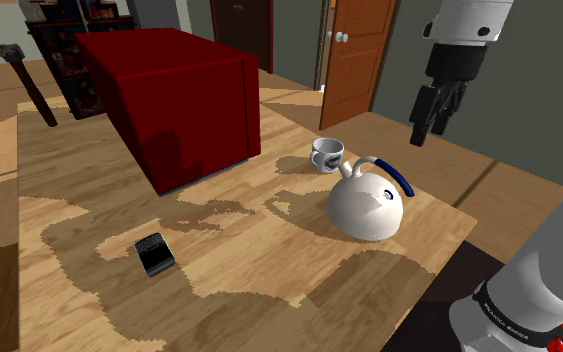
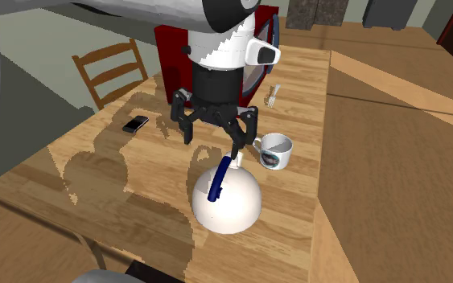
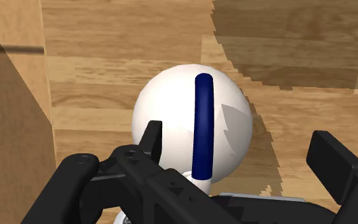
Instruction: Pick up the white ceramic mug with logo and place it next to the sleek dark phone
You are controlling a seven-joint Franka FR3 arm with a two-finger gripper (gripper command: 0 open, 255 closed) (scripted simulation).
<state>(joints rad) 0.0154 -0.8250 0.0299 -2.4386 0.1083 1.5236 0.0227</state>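
the black pincer point(image 3: 240, 137) fills the front of the wrist view, its two fingers spread wide apart and clasping nothing. straight below it sits a round white kettle point(image 3: 171, 108) with a dark blue handle, on a wooden tabletop point(image 3: 107, 38).

in the shoulder view the pincer point(image 1: 427, 130) hangs in the air, well above the tabletop point(image 1: 269, 270). the mug point(image 1: 326, 154), white with a dark logo, stands upright just beside the kettle point(image 1: 367, 205), between it and a big red box point(image 1: 169, 95). a dark phone point(image 1: 154, 253) lies flat well apart from the mug, toward that view's left. a brown door point(image 1: 354, 50) stands behind.

in the second exterior view the pincer point(image 2: 215, 138) hovers over the kettle point(image 2: 226, 201), with the mug point(image 2: 276, 151) to that view's right, untouched. the phone point(image 2: 135, 124) lies at the left, near a wooden chair point(image 2: 108, 72). the red box point(image 2: 170, 56) shows behind the arm.
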